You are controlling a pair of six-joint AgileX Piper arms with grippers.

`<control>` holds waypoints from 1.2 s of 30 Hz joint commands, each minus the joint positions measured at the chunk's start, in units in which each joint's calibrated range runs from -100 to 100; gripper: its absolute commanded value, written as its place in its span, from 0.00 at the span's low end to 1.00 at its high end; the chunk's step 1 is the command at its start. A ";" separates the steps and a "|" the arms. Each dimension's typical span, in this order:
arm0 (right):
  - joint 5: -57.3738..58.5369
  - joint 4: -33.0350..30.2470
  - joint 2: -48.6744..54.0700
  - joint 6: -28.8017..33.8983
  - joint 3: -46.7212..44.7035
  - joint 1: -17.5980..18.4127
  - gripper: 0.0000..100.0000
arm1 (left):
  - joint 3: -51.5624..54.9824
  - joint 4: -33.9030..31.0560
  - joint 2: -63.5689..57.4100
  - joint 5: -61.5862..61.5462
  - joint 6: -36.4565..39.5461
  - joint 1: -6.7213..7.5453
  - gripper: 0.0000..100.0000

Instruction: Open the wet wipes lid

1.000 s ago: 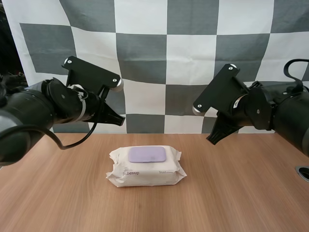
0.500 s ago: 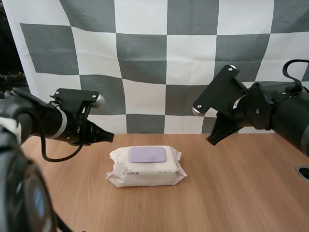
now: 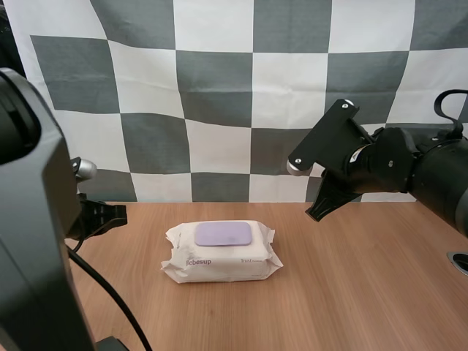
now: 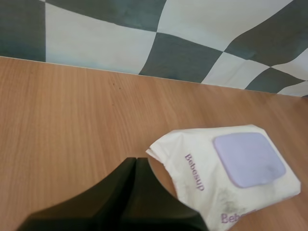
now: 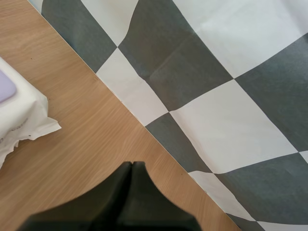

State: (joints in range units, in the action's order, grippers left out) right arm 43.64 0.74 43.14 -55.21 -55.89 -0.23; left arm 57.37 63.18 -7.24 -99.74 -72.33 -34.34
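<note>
Surface: a wooden table with a light brown grain running front to back, flat and dry in appearance. At its right edge sits a dark round mark, cut off and too small to identify.

Task item: the pack of wet wipes lies flat at the middle of the table, long side left to right, its printed side wall toward the near edge. Its lilac lid faces up on the top face, lying flush and closed. The crimped ends of the white wrapper rest on the wood.

Left gripper: both fingers are pressed together into one dark wedge and grip nothing. It sits low over the table to the left of the pack, pointing toward the pack's left end. The high view shows bare wood between it and the wrapper.

Right gripper: its fingers are likewise closed together into a single wedge, with nothing between them. It is raised above the far right part of the table, pointing down and left, well apart from the pack's right end.
</note>
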 commanded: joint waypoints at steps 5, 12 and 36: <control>-0.07 0.02 0.03 -0.02 0.03 0.02 0.00 | 0.08 -2.36 6.22 -0.26 -12.24 0.07 0.00; -0.07 0.02 0.03 -0.02 0.03 0.02 0.00 | 1.18 -5.63 8.58 -0.26 -12.24 4.88 0.43; -0.07 0.00 0.03 -0.97 0.03 0.02 0.00 | 2.58 -5.49 12.39 -0.26 -13.15 10.84 0.70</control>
State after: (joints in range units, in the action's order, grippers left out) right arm 43.64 0.74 43.14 -56.14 -55.89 -0.23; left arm 59.91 57.61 4.79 -99.95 -85.46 -23.47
